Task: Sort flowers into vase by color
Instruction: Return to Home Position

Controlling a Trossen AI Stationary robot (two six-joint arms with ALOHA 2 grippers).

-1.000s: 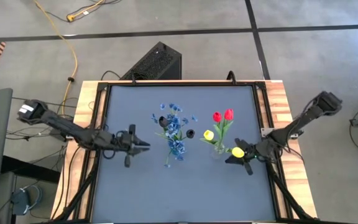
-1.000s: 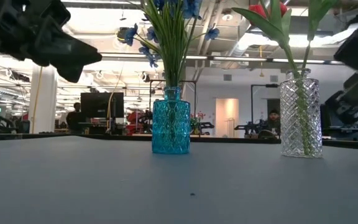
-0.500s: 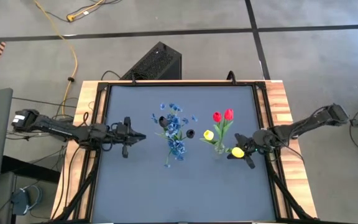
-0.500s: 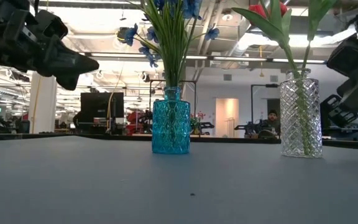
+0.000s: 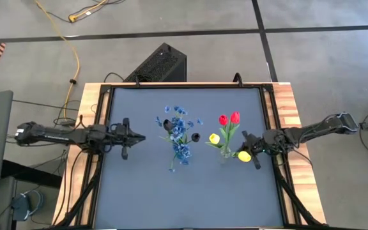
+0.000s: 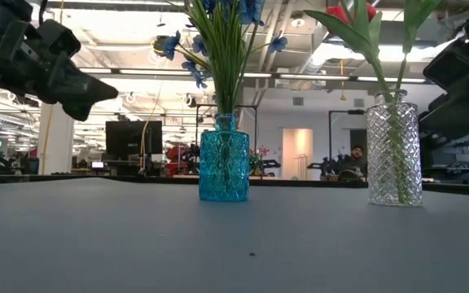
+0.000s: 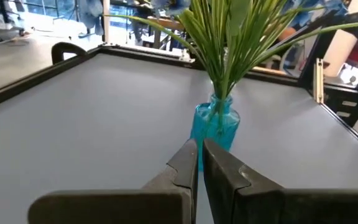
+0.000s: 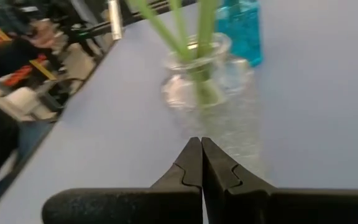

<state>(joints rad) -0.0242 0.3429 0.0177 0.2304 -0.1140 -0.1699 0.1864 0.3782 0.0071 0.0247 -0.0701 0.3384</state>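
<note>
A blue glass vase (image 6: 224,167) stands mid-table with the blue blossom sprays (image 5: 179,135) in it. To its right stands a clear glass vase (image 6: 394,159). It holds two red tulips (image 5: 229,119) and two yellow tulips (image 5: 214,138), one of which droops toward the right arm (image 5: 244,156). My left gripper (image 5: 143,137) hovers shut to the left of the blue vase (image 7: 215,124) and points at it. My right gripper (image 5: 242,147) hovers shut just right of the clear vase (image 8: 211,93), pointing at it.
The grey table top (image 5: 139,191) is bare along its near side and between the left gripper and the blue vase. Wooden rails (image 5: 94,121) frame the table. A dark flower head from the blue vase's bouquet hangs between the two vases.
My left gripper has drawn back toward the table's left edge and a little toward the far edge, away from the blue vase. My right gripper has shifted toward the far edge beside the clear vase. The left one has closed; the right one stays shut. The vases and flowers have not moved.
</note>
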